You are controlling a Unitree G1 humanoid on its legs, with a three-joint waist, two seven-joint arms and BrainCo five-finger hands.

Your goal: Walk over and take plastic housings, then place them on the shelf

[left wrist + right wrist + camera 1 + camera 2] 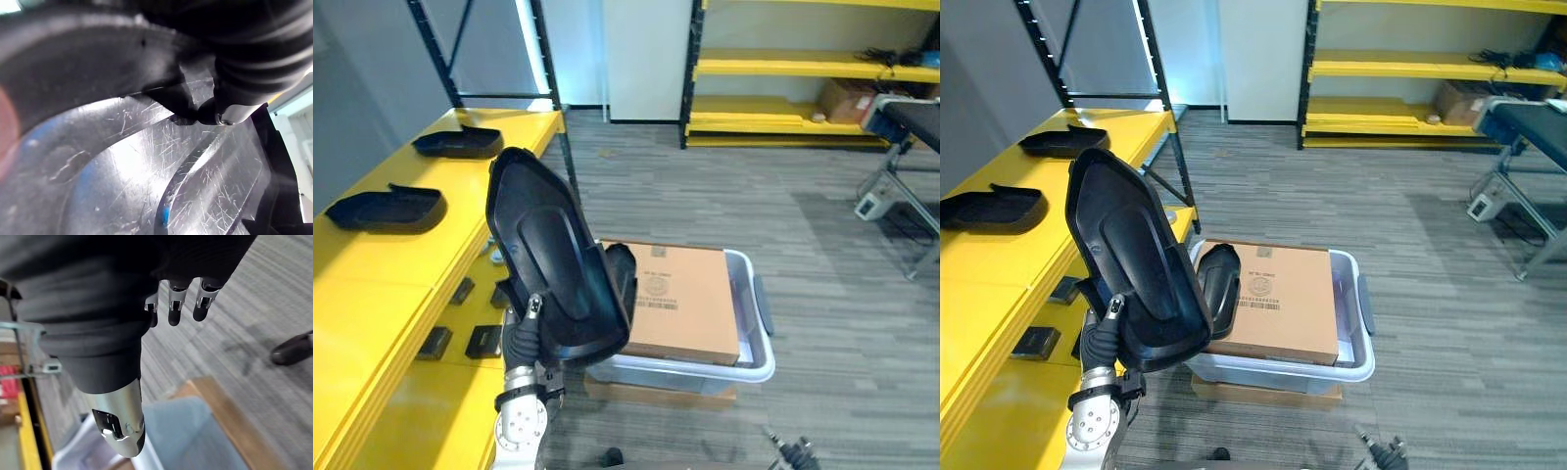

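On the yellow shelf [382, 264] two black housings already lie flat, a near one [386, 209] and a far one [458, 143], well apart.

Just off the shelf's front edge the held housing [553, 259] stands almost upright. The left robot hand [522, 338] pinches its lower rim, with the thumb on the hollow inner face and the fingers hidden behind. The long axis runs from that hand upward, with the top leaning towards the shelf. The hollow side faces us.

We judge it a thin, stiff moulded shell that is light for its bulk. The left wrist view shows it glossy and scuffed, so likely slippery. The rim looks the best hold, and a grip at one end may let it swing.

Farther out from the shelf sits a pale bin [759, 338] holding a cardboard box [685, 299] and a spare housing [1217, 284].

Farthest from the shelf, the right robot hand [175, 308] hangs with its fingers loose, holding nothing.
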